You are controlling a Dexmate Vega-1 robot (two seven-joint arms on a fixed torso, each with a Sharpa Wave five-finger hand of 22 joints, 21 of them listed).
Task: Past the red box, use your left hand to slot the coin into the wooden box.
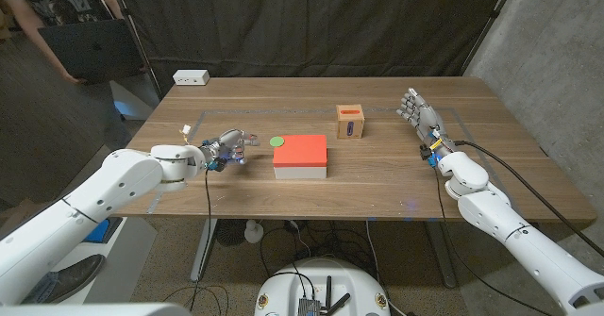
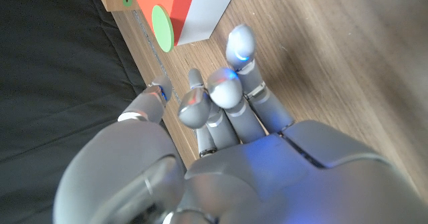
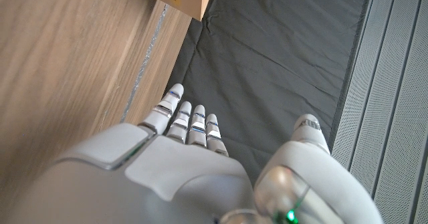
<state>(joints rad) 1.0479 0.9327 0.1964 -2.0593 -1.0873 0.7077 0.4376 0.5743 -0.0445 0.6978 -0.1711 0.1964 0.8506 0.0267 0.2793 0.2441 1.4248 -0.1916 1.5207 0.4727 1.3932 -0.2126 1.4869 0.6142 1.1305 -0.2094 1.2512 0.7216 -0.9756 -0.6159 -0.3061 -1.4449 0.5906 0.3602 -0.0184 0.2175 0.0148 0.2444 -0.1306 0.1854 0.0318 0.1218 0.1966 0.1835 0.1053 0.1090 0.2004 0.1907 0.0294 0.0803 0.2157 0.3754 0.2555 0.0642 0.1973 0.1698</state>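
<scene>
Left robot hand (image 2: 227,117), fingers curled, hides table (image 2: 321,57) short of green coin (image 2: 162,28).

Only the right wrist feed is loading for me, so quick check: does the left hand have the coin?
Observer: No. The green coin lies on the red box's left far corner.
Operator: Where is the left hand?
Observer: The left hand is just short of the coin, fingers pointing toward it, and it holds nothing.
Operator: And the wooden box?
Observer: The wooden box stands beyond the red box, apart from it, with a dark slot in the face toward the robot.
Operator: Is the right hand in the way?
Observer: No. The right hand is open, to the right of the wooden box and clear of it.
</scene>
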